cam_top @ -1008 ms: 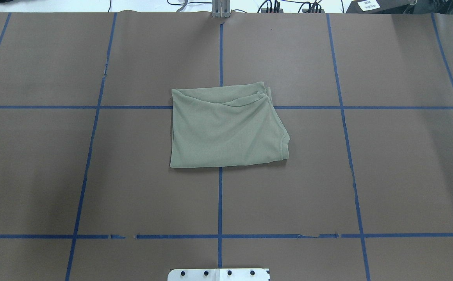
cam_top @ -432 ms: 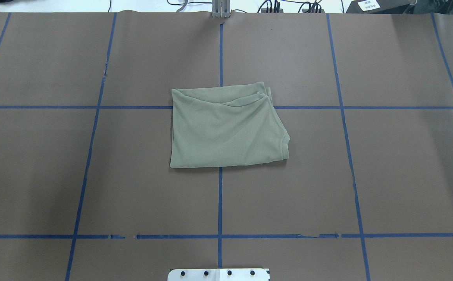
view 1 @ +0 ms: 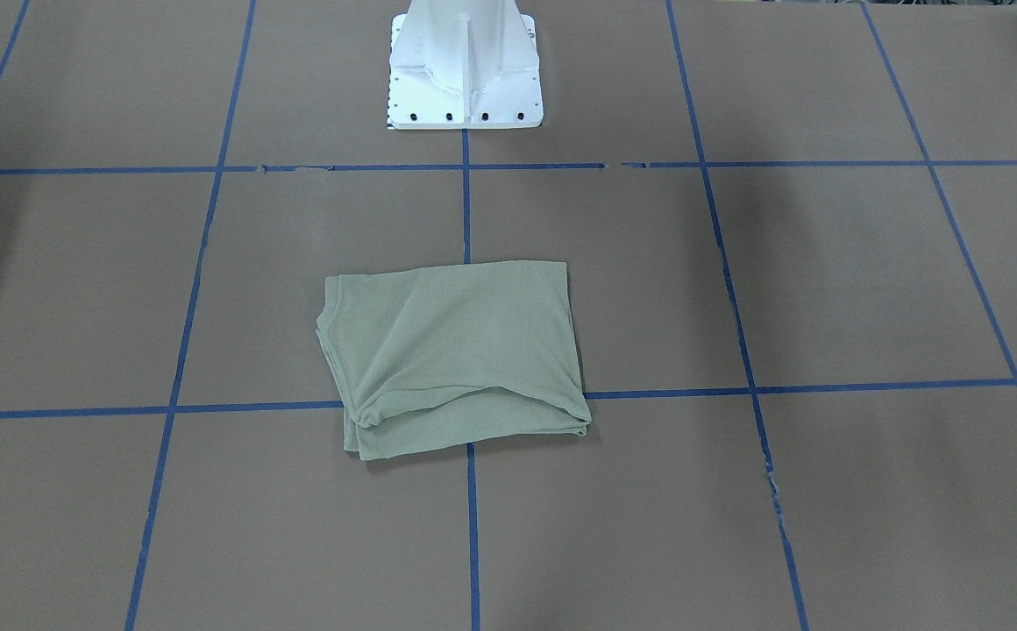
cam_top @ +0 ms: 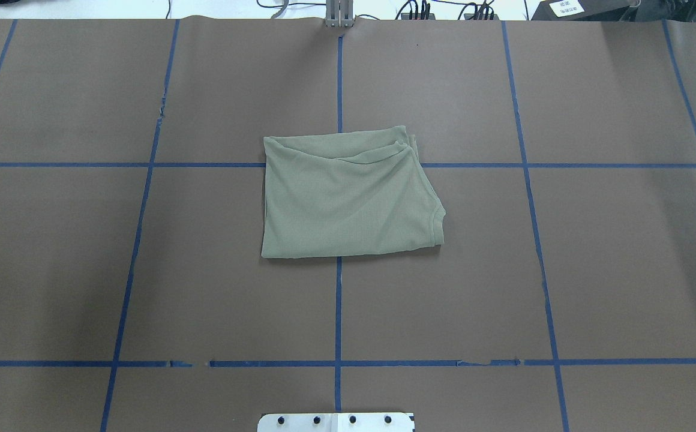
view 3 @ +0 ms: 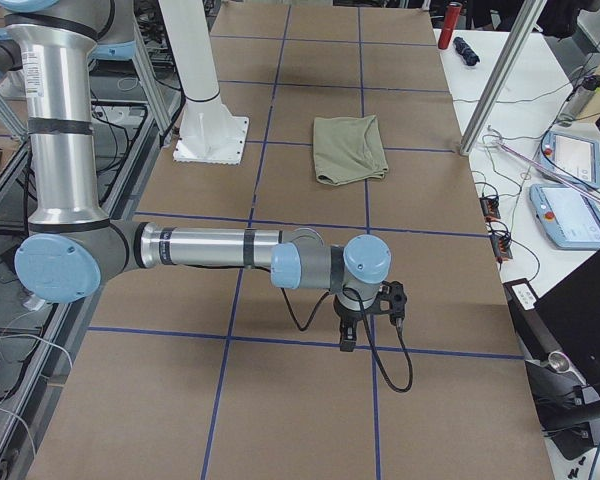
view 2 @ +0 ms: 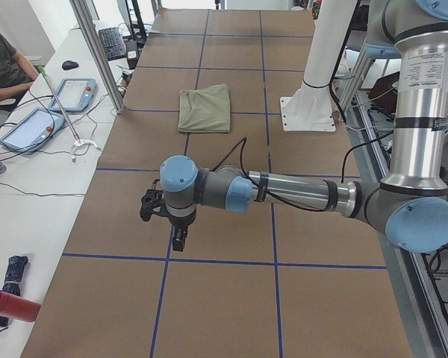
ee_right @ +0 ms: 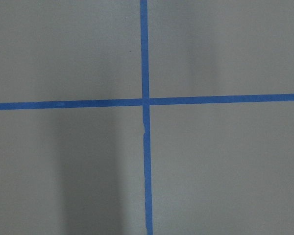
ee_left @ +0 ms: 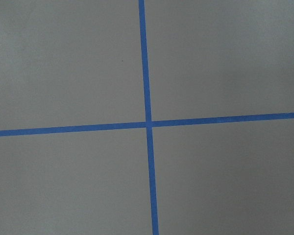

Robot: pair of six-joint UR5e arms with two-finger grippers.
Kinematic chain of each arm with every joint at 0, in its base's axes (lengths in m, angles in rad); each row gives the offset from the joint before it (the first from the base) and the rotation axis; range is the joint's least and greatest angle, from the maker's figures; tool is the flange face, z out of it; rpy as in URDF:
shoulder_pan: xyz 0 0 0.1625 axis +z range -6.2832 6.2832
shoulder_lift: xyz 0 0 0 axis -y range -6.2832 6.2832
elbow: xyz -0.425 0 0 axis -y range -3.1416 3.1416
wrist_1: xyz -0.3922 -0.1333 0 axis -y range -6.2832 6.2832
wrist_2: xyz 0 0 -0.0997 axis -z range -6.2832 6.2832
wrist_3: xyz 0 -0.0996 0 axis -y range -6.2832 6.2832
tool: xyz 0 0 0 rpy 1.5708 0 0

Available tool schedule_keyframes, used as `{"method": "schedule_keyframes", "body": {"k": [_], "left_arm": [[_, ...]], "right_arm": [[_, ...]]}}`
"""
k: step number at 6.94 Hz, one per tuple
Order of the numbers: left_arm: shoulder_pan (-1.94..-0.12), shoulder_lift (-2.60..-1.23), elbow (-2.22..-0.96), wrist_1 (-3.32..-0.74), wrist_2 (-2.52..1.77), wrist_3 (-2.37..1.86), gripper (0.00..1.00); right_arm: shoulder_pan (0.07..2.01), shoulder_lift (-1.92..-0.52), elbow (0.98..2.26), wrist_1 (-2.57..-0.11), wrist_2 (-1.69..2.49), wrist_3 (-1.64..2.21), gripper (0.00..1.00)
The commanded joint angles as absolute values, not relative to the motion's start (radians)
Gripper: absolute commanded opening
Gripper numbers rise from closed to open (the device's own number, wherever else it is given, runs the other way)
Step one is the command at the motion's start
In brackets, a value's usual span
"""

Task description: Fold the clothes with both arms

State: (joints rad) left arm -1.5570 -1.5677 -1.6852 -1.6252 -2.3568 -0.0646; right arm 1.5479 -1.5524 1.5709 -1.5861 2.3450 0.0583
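Overhead exterior shows folded shirt (cam_top: 348,198) lying flat, long axis left-to-right.

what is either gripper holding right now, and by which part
Nothing. The shirt lies folded mid-table; the left gripper and right gripper hang near the table's ends, well apart from it.

**Two arms, one white pedestal (view 1: 465,61)**

Left arm (view 2: 299,192) and right arm (view 3: 210,247): silver tubes, grey joints, light-blue round caps (view 2: 178,173). The upright tube carries a printed label (view 2: 425,71) and black bands. A black cable (view 3: 410,372) loops at the wrist. Left gripper (view 2: 178,245) and right gripper (view 3: 347,340): black. Pedestal: ribbed white metal column, flat plate with dark bolts (view 1: 449,116) along its edge.
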Motion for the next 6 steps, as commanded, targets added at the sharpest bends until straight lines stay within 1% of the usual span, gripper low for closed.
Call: {"method": "schedule_keyframes", "body": {"k": [1, 4, 6], "left_arm": [[-1.557, -1.559, -1.686, -1.615, -2.349, -0.066, 1.00], [-1.555, -1.517, -1.692, -1.608, -2.349, -0.064, 1.00], [-1.555, -1.503, -1.715, -1.539, -2.349, -0.063, 1.00]], "right_arm": [[1.548, -1.552, 1.571, -1.586, 2.344, 0.058, 1.00], [1.548, -1.552, 1.572, -1.588, 2.350, 0.058, 1.00], [1.548, -1.554, 1.572, -1.594, 2.352, 0.058, 1.00]]}}
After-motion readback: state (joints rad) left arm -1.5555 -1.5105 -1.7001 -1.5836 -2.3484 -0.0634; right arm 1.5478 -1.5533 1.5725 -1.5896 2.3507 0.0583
